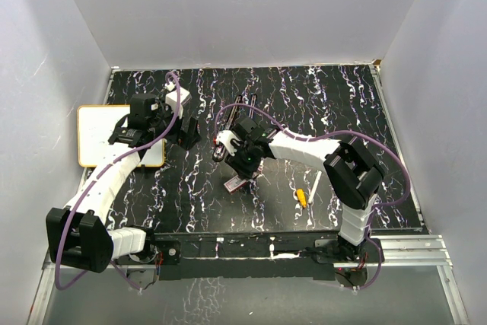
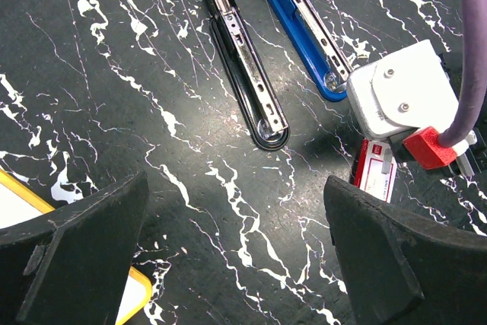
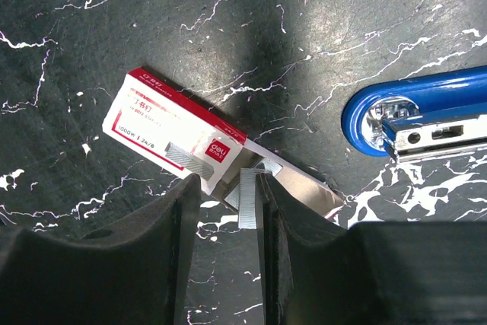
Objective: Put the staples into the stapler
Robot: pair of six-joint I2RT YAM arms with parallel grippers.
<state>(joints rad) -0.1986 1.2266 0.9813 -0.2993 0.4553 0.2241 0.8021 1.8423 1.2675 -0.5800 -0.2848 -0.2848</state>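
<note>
Under both arms lies a black bench [image 1: 319, 104] w/ white marble-like veining, closed in on three sides by plain white walls [image 1: 228, 13]. Only the top view gives the layout. A flat white board w/ yellow rim [image 1: 95, 135] sits at the bench's left edge, the L arm crossing its corner. A white pen and a short yellow object lie right of centre, apart from everything else.

Wrist views give the detail. L wrist cam shows two staplers swung open side by side, staple channels showing: a long black metal stapler [image 2: 243, 58] and a blue metal stapler [image 2: 300, 24]. L hand [image 2: 236, 211] hovers over bare bench near them, fingers spread wide, nothing btwn them. From that side the R arm's white wrist housing and purple cable cover most of the box.

R wrist cam shows it plainly. The small flat red-and-white cardboard staples box [image 3: 163, 127] lies flat on the bench near the blue stapler's rounded end, not touching it, w/ its tan inner tray [image 3: 304, 188] slid partway out. R hand [image 3: 228, 182] is down over the tray's mouth, fingers narrowed to a slim gap. A grey strip of staples [image 3: 249, 199] sits in that gap against one finger; can't tell whether it is actually pinched.
</note>
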